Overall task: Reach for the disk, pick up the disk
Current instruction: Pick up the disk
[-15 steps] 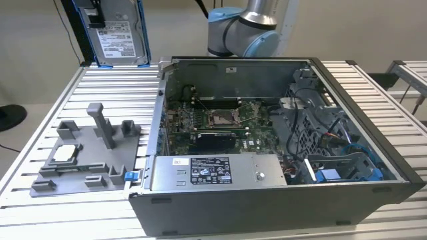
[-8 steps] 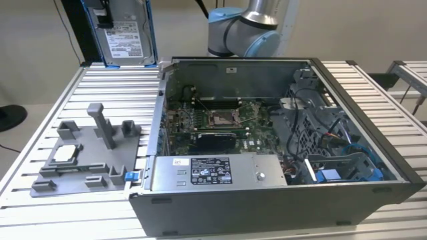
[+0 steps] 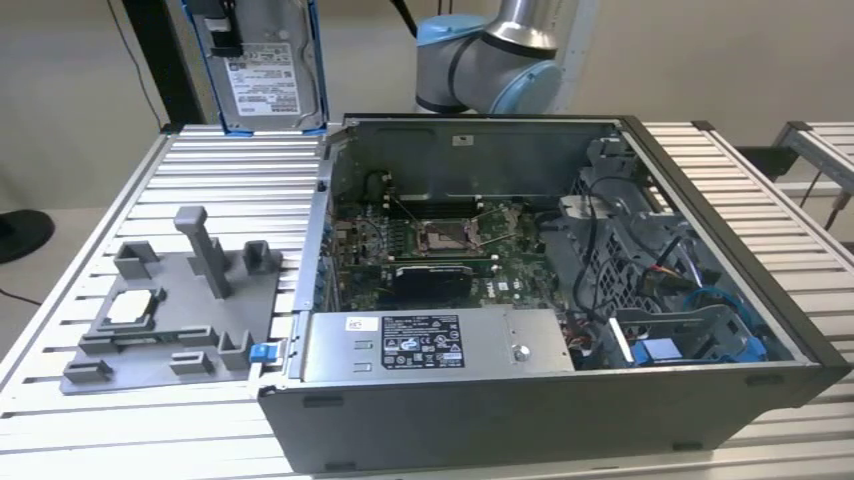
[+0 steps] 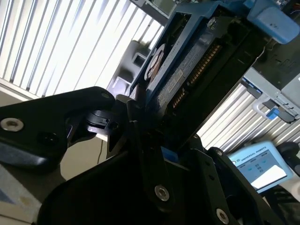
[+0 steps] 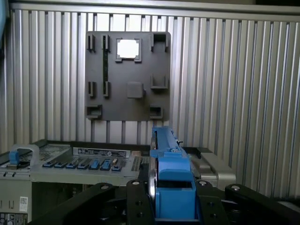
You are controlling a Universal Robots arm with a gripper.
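Plainly the biggest thing is the open computer case, which takes up the centre and right of the exterior view. The grey fixture plate lies at lower left. The disk hangs at upper left, clear of the table, its long axis upright. In the first wrist view the gripper has it edge-on, with fingers narrowed onto its flat faces.

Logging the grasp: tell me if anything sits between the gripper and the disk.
Nothing visible does. In the first wrist view the gripper clamps the disk directly by its flat faces, held upright above the table.
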